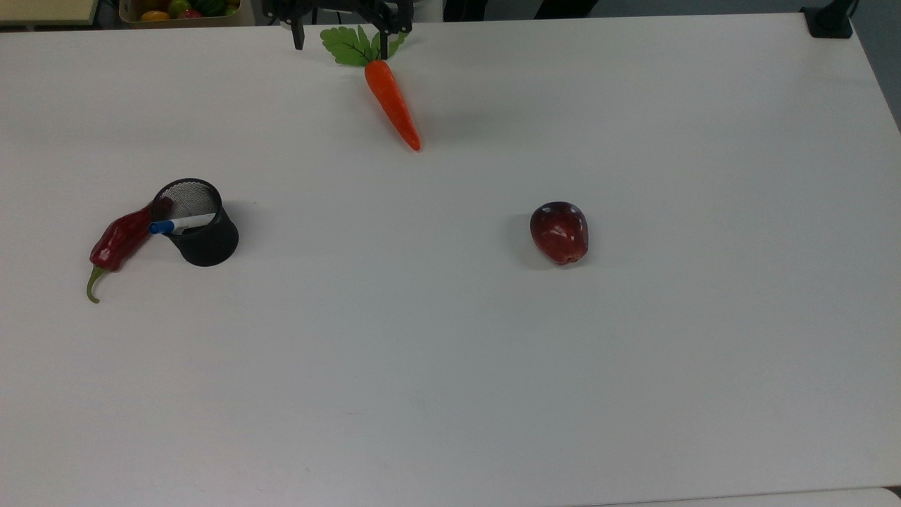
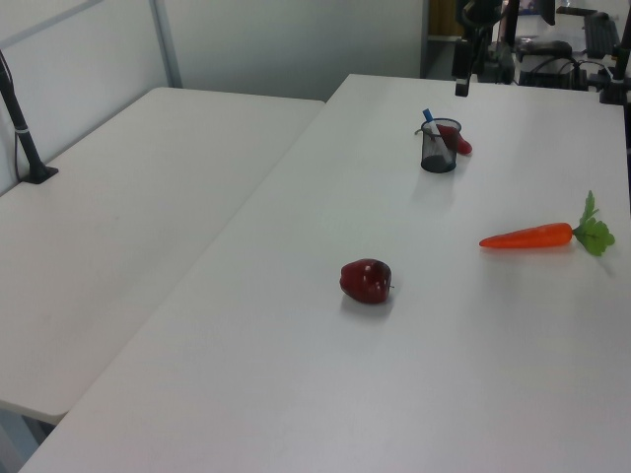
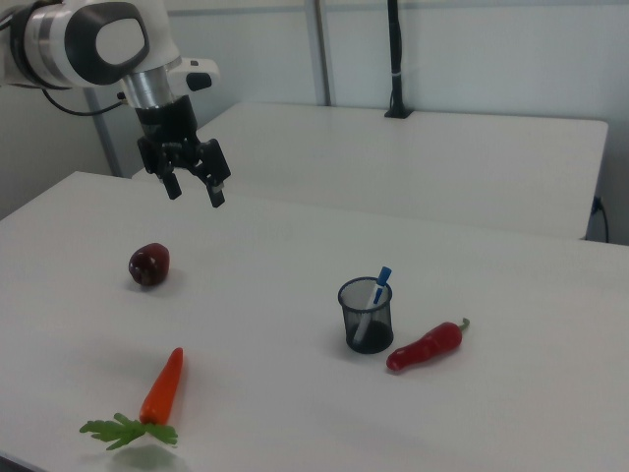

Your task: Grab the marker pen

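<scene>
The claw [image 3: 195, 187] hangs in the air above the counter [image 1: 450, 352], its two fingers spread wide and pointing down, with nothing between them. In the right view it sits high over the far side, above and beyond the red apple [image 3: 148, 265]; in the top view its dark fingers show at the upper edge, just over the leaves of the carrot [image 1: 392, 103].

The marker pen [image 1: 179, 224] is well apart from the claw. It stands tilted inside a black mesh cup [image 1: 197, 224], its blue cap poking up past the rim and leaning toward the top view's left, the white barrel running down into the cup. A red chili pepper [image 1: 120, 239] lies against the cup on that same side (close enough that its tip seems to touch the mesh).

By my reading the task is at its very start: the approach has not begun and the pen is untouched. The next move calls for carrying the claw across the counter to a spot above the cup, lining the fingers either side of the capped end, coming down only as far as the part that clears the rim, and closing there. The tilt matters, and so does the rim: a poorly aligned descent could strike the mesh or tip the light cup.
</scene>
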